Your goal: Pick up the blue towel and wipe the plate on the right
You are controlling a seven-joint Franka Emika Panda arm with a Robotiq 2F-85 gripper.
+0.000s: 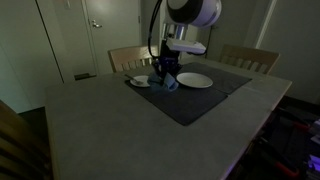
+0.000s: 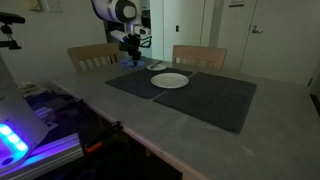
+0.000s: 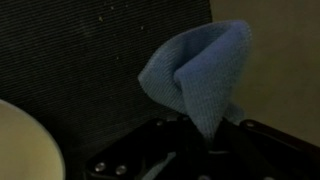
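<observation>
The blue towel point(image 3: 195, 75) hangs bunched from my gripper point(image 3: 205, 140), which is shut on its lower end in the wrist view. In both exterior views the gripper point(image 1: 165, 72) point(image 2: 133, 52) holds the towel point(image 1: 166, 82) just above the dark placemat point(image 1: 200, 100). A white plate point(image 1: 194, 80) point(image 2: 170, 81) lies on the mat beside the gripper. A second pale plate point(image 1: 139, 80) lies on the gripper's other side; its rim shows in the wrist view point(image 3: 25, 145).
A grey table point(image 1: 120, 130) point(image 2: 200, 140) carries two dark placemats point(image 2: 215, 100). Wooden chairs point(image 1: 248, 58) point(image 2: 198, 55) stand at the far edge. White doors are behind. A lit device point(image 2: 20, 140) sits near the table's corner.
</observation>
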